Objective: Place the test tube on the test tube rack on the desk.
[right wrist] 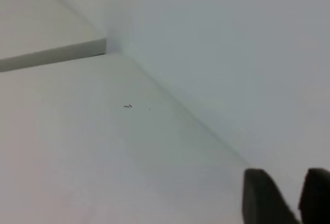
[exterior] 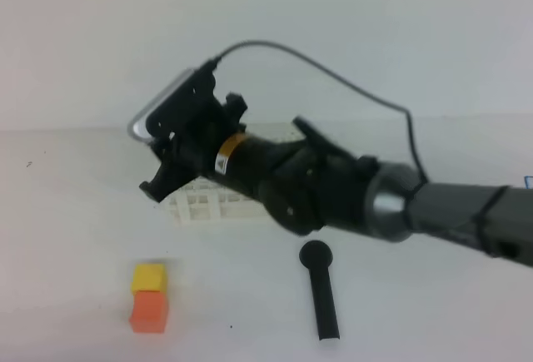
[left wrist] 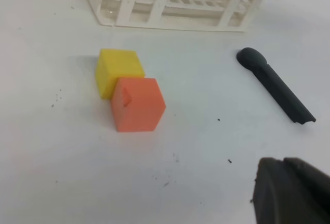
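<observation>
White test tube rack (left wrist: 172, 2) on desk (left wrist: 206, 147), holes appear empty.

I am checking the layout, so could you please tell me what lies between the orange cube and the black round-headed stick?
Only bare white desk separates the orange cube from the black round-headed stick, clearest in the left wrist view.
</observation>
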